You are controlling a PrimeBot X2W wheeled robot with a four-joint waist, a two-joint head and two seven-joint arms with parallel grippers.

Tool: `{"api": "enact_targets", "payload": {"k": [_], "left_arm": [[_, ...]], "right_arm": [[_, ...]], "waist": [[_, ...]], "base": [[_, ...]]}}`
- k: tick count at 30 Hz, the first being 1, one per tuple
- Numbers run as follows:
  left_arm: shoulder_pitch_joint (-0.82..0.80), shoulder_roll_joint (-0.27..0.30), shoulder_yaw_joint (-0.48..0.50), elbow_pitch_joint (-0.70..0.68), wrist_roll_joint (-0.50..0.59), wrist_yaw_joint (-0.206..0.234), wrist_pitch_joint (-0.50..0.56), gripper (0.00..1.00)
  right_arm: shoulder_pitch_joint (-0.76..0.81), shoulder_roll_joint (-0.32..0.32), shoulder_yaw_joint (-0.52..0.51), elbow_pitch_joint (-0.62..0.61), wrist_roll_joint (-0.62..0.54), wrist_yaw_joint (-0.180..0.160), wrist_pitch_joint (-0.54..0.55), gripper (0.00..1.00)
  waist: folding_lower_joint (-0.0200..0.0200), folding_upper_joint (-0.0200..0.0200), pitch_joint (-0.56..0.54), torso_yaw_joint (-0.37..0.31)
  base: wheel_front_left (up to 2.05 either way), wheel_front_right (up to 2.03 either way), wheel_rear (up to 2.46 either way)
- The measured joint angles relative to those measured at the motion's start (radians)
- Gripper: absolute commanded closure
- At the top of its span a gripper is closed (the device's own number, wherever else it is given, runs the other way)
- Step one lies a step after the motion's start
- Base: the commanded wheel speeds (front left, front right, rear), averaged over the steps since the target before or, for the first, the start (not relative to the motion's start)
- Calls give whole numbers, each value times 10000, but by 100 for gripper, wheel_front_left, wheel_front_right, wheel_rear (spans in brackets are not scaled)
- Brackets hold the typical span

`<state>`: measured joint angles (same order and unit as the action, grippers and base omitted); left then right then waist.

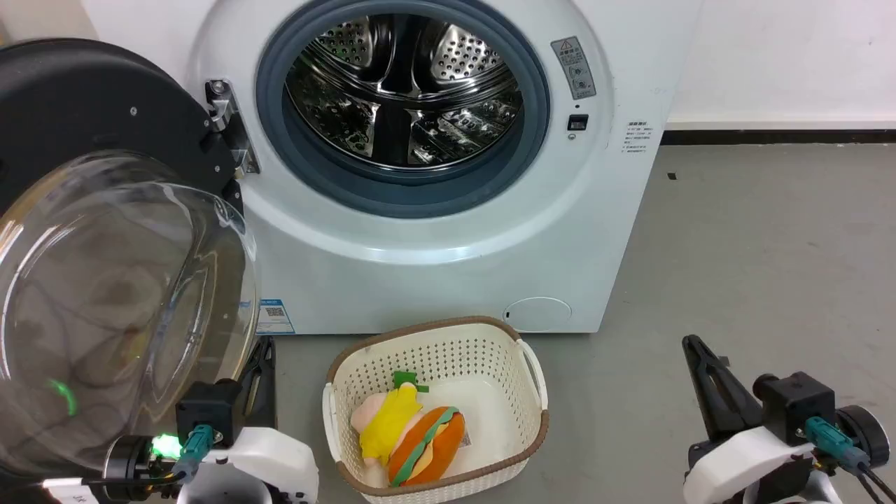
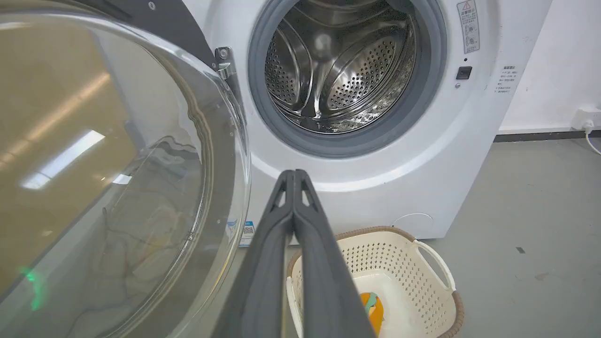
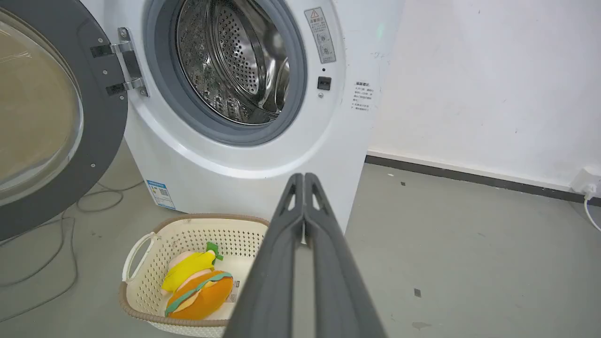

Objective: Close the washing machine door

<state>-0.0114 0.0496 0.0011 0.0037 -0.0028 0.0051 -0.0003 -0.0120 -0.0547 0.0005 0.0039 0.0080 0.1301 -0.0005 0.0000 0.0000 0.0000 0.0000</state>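
Through the head view, the washing machine stands white on the grey floor, its steel drum shining inside the grey gasket. The washing machine door is swung wide open to the left of the opening, hanging from its metal hinge, and its glass bowl bulges out toward the robot. A cream basket sits on the floor just in front of the machine, below the round flap, with a yellow plush toy and an orange one lying touching each other inside. The left pincer points up just beside the lower right edge of the glass bowl; I cannot tell whether it touches. The right pincer is well apart on the right, over bare floor. In the left wrist view, the two dark fingers are pressed together to their tips with nothing between them, aimed at the machine's front under the drum, the open door's glass close on their left and the basket below. In the right wrist view, that pincer is likewise closed and empty, pointing at the machine's lower front corner, with the basket to its left, the door open at the far left edge, and a thin cable looping on the floor beneath the door
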Motion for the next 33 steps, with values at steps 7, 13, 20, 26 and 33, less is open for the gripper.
{"api": "enact_targets", "payload": {"k": [7,13,20,26,33], "left_arm": [[1,0,-2,0,0,0,0,100],[2,0,2,0,0,0,0,100],[2,0,4,4,-2,8,0,0],[1,-2,-12,27,-4,33,-8,0],[1,-2,-128,46,-10,201,-140,0]], "right_arm": [[0,0,0,0,0,0,0,100],[0,0,2,0,0,0,0,100],[-1,0,2,2,6,0,0,0],[-1,-2,-19,8,25,0,-12,0],[-1,-2,-94,8,320,0,-117,0]], "waist": [[0,0,0,0],[0,0,0,0],[0,1,0,0],[0,0,6,0],[0,1,23,13]], "base": [[0,0,0],[0,0,0],[0,0,0],[0,0,0],[0,0,0]]}}
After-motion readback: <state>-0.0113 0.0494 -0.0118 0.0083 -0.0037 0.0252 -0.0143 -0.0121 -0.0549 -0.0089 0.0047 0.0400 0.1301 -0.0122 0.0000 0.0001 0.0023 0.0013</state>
